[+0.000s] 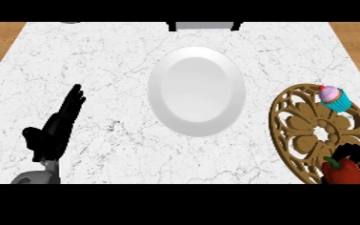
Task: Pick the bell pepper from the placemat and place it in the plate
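Observation:
The red bell pepper (342, 171) lies on the near right part of the round golden openwork placemat (299, 124), at the view's lower right corner. A small black part of my right hand (346, 151) shows just beyond the pepper's top, and another at its lower left; the rest of the hand is out of view. The white oval-looking plate (196, 91) lies bare at the counter's middle, left of the placemat. My left hand (53, 133) rests open at the lower left, fingers straight and pointing away, far from both the plate and the pepper.
A cupcake (333, 97) with pink frosting and a blue wrapper stands on the placemat's far right part. The white marble counter (105, 62) ends in wooden floor at both top corners. A grey object (202, 26) sits at the far edge, behind the plate.

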Controlling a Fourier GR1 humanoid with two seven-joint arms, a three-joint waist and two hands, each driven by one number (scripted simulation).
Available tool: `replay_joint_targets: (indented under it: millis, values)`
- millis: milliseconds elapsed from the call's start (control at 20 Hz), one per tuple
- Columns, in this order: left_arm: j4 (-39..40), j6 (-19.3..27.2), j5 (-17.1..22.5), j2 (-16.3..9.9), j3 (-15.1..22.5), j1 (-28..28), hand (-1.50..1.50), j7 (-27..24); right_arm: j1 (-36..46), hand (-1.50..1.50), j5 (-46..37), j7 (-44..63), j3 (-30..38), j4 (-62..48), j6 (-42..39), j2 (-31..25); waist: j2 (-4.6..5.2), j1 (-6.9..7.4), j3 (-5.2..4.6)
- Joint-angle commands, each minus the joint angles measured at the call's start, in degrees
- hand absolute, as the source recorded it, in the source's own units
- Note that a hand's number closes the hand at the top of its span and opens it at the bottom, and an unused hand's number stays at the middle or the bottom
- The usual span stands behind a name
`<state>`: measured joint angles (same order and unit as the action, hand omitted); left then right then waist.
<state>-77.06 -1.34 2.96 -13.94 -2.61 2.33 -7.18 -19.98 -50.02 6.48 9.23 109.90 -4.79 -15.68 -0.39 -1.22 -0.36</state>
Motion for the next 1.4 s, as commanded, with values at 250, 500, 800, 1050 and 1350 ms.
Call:
replay_joint_targets:
  millis: [250,500,800,1050,1350]
  values:
    - [-1.8,-1.7,1.2,-0.9,-1.2,2.2,0.0,4.2,-5.5,1.5,-2.0,6.1,-2.2,25.8,-2.8,3.9,0.26,0.72,0.33]
    - [-1.1,-2.7,0.4,-1.1,-1.3,-0.1,0.0,0.0,3.0,1.5,-2.8,11.7,-1.8,31.1,-4.2,3.7,0.37,1.26,0.3]
    - [0.0,-1.0,-2.1,1.3,0.2,-0.2,0.0,-1.3,14.4,1.5,-8.1,20.5,-11.8,29.1,-7.7,5.4,0.4,1.56,0.3]
    - [-2.7,0.3,-3.2,2.5,1.1,0.9,0.0,2.2,28.4,1.5,-9.2,29.3,-15.5,22.9,-12.8,5.2,0.38,1.7,0.32]
    - [-6.2,-1.0,-2.1,2.1,0.1,-1.1,0.0,4.0,36.5,1.5,-10.8,28.8,-20.2,7.9,-9.6,11.1,0.38,1.87,0.37]
